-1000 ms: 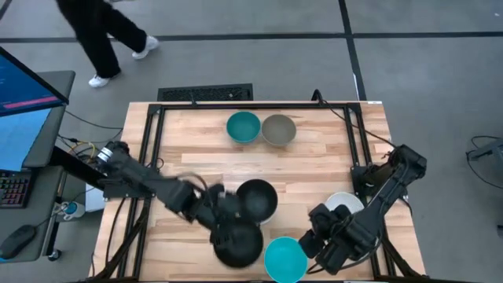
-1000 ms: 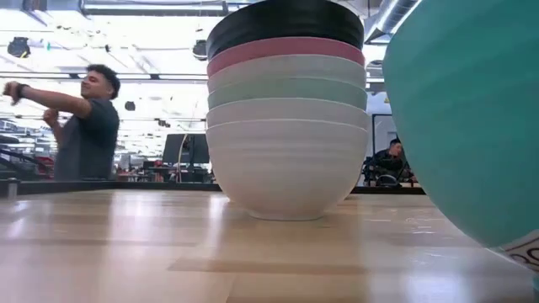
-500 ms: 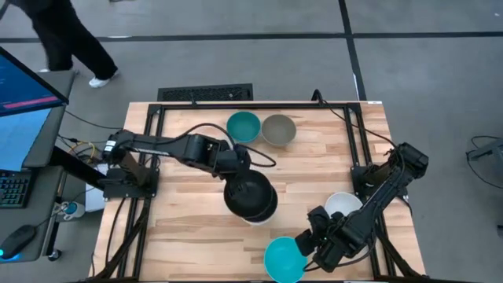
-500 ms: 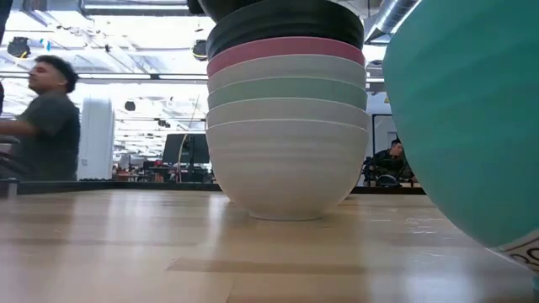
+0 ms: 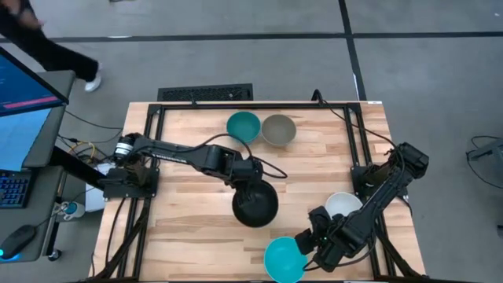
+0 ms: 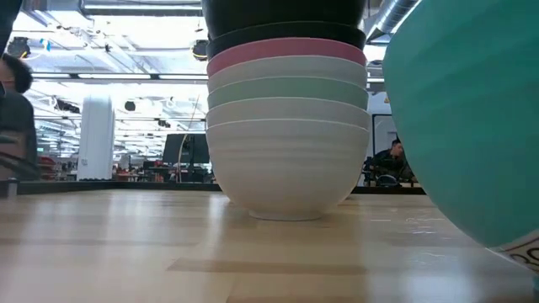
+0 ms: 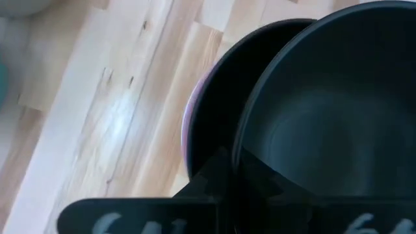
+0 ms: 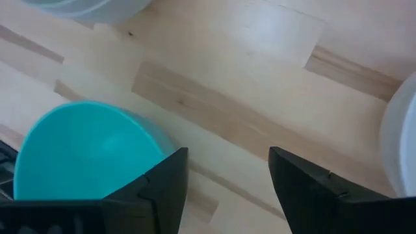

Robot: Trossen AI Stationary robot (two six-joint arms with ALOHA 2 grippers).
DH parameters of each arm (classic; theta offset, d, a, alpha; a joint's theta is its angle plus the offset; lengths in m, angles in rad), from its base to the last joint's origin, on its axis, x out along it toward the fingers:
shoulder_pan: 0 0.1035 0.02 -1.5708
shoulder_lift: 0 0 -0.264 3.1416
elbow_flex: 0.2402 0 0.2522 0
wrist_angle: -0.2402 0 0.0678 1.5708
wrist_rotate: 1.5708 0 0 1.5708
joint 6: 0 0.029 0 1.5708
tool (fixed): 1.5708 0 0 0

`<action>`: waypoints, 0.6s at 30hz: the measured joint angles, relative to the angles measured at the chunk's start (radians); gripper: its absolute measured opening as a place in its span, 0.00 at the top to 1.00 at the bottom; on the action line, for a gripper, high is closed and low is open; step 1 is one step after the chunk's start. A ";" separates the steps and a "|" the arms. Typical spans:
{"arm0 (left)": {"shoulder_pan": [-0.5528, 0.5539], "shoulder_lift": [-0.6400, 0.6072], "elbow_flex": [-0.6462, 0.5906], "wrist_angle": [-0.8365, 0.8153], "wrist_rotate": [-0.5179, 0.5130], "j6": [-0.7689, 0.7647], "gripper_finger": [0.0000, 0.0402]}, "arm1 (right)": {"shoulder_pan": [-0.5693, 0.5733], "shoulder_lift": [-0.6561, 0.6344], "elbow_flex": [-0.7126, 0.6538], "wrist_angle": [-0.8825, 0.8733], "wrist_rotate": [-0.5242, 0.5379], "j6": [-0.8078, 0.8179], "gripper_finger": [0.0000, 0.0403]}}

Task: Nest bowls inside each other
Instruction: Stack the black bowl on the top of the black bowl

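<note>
A stack of bowls (image 6: 286,135) stands mid-table: white at the bottom, then off-white, sage green, another off-white, pink and black. My left gripper (image 5: 250,179) is shut on another black bowl (image 5: 256,207), mouth up, right over the stack's top. My right gripper (image 8: 224,188) stands open near the table's near edge, beside a cyan bowl (image 5: 283,259). One of its fingers (image 8: 162,185) is at the bowl's rim, and only bare wood lies between the fingers. I cannot tell whether that finger touches the bowl. A white bowl (image 5: 343,205) sits by the right arm. My left gripper holds the black bowl by its rim (image 7: 239,153), on the side toward the table's far left. The fingers slant down from that side; dark against the black bowl, they hide which finger is inside. The bowl is level, low over the stack's black bowl (image 7: 208,123); whether it rests there, I cannot tell.
A teal bowl (image 5: 243,126) and a taupe grey bowl (image 5: 278,130) sit side by side near the table's far edge. Bare wood (image 5: 189,228) lies left of the stack. A person walks on the floor beyond the far left corner.
My left gripper has carried the black bowl from the near edge toward the far side, then over the stack, and has brought it down onto the stack's top. My right gripper has sunk a little beside the cyan bowl.
</note>
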 joint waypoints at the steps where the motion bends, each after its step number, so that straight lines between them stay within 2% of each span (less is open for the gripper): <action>1: 0.000 0.007 -0.001 0.004 -0.005 0.000 1.00 | 0.002 0.000 0.000 0.006 -0.004 0.000 0.42; 7: 0.003 0.014 -0.003 0.032 -0.018 0.019 0.98 | 0.008 0.010 0.000 0.046 -0.029 -0.001 0.42; 12: -0.002 0.014 0.023 0.036 -0.025 0.019 0.87 | 0.008 0.010 0.000 0.138 -0.027 -0.049 0.42; 18: -0.002 0.013 0.043 0.025 -0.018 0.015 0.73 | 0.008 0.010 0.000 0.128 -0.037 -0.052 0.42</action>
